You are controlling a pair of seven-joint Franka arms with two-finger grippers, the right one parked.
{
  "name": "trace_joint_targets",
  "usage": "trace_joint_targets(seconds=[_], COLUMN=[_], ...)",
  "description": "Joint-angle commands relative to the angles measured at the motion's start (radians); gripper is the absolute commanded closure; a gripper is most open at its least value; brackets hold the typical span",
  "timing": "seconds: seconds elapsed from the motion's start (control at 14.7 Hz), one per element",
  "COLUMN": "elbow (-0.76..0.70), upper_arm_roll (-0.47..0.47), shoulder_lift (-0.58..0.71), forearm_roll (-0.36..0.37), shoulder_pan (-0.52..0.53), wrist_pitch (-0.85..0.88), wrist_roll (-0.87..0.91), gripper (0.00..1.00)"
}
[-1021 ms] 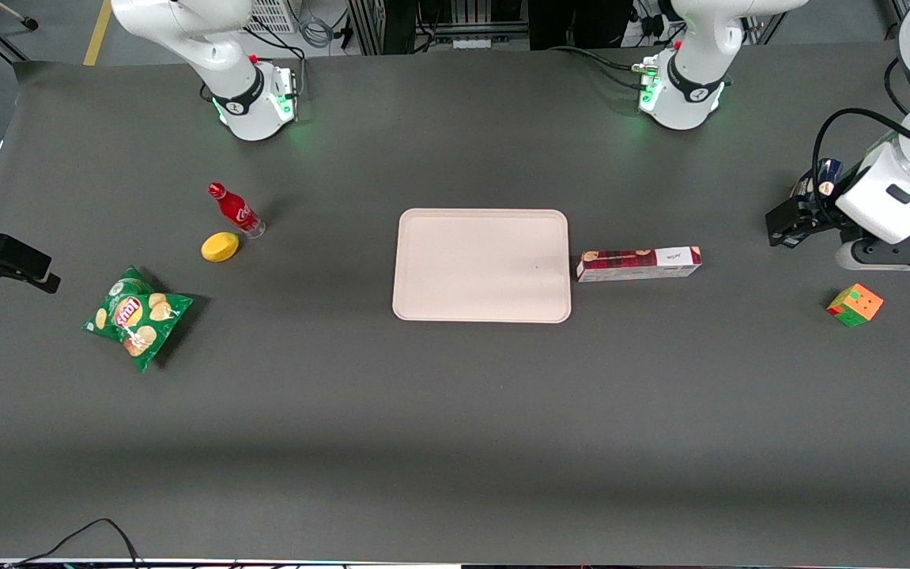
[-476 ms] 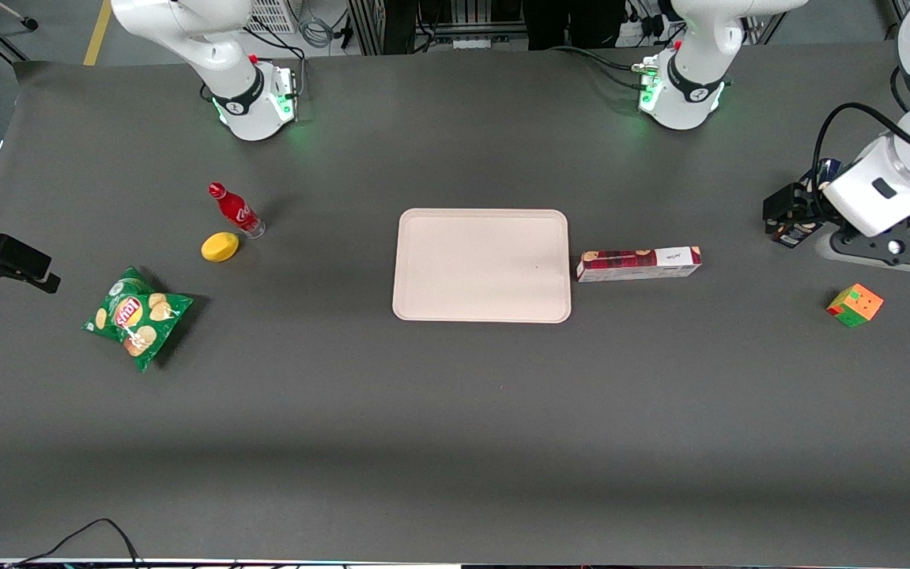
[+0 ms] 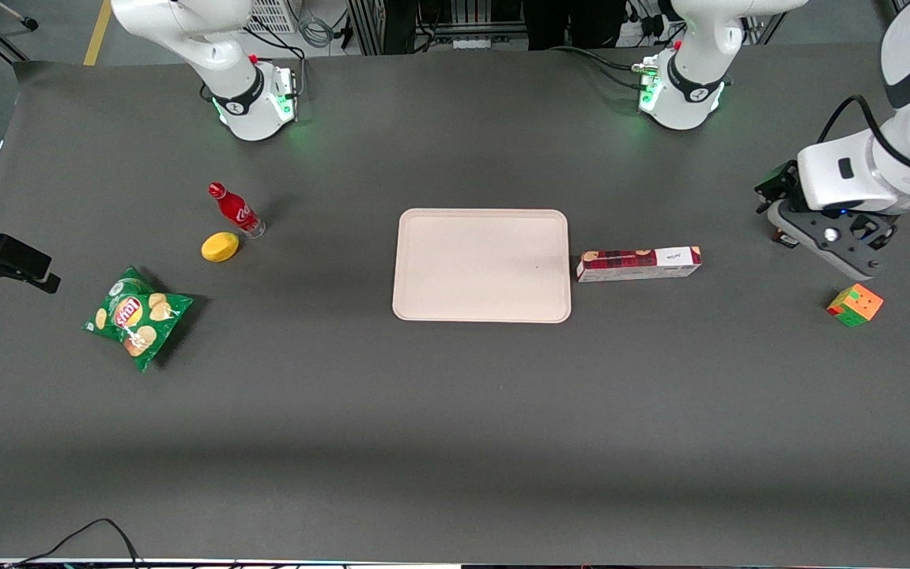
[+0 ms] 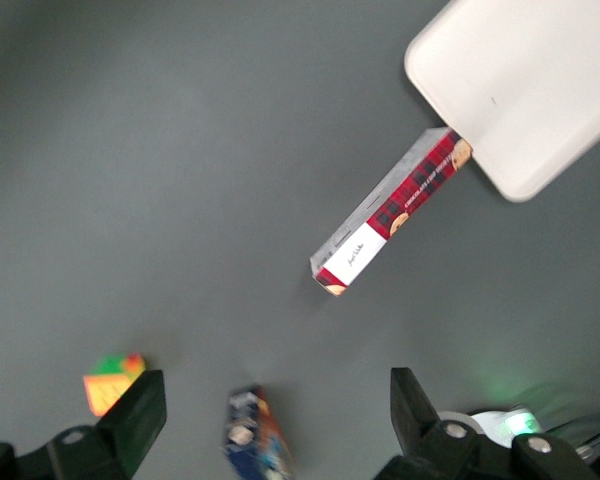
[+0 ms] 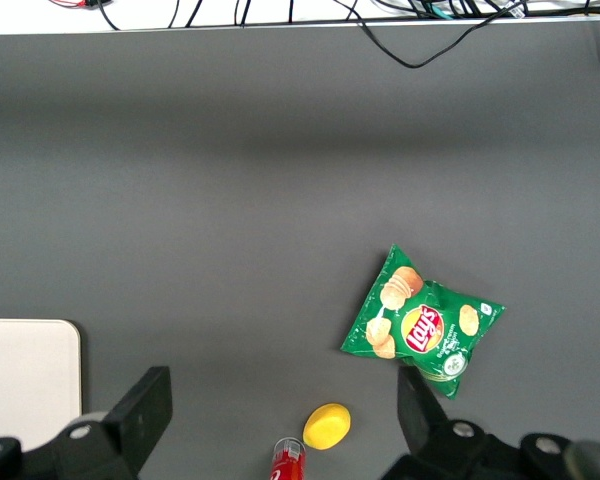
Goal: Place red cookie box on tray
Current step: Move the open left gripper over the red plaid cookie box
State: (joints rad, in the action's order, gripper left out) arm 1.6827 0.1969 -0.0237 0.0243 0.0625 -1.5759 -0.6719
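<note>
Your gripper [image 4: 270,420], fingers apart, has bare tabletop [image 3: 739,221] toward the red cookie box [image 3: 638,264] at its nine o'clock; the tray [image 3: 481,265] crowds the box's nine-o'clock end.

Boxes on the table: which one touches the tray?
The long red plaid cookie box, its end at the pale beige tray's edge. The dark blue snack box lies apart, under the open pincer.

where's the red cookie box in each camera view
Front view: red cookie box lies flat on the table beside the tray, toward the working arm's end; the gripper hovers farther that way.
Left wrist view: box with one end at the tray's corner.
Right wrist view: not in it.
Shared landmark: the tray.
</note>
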Motion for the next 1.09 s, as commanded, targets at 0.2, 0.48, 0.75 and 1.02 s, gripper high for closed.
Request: trace_joint_targets(seconds=[0.2, 0.48, 0.75, 1.02], elbow=[0.121, 0.265, 0.471, 0.629], upper_arm_roll=[0.064, 0.085, 0.127, 0.16], shoulder_lift=[0.034, 0.112, 0.226, 0.264], forearm_roll=[0.0, -0.009, -0.014, -0.079], shoulder_pan=[0.011, 0.011, 0.011, 0.008], wrist_pitch=[-0.182, -0.266, -0.395, -0.542], wrist_roll=[-0.527, -0.594, -0.594, -0.594], gripper=[0.0, 0.0, 0.0, 0.0])
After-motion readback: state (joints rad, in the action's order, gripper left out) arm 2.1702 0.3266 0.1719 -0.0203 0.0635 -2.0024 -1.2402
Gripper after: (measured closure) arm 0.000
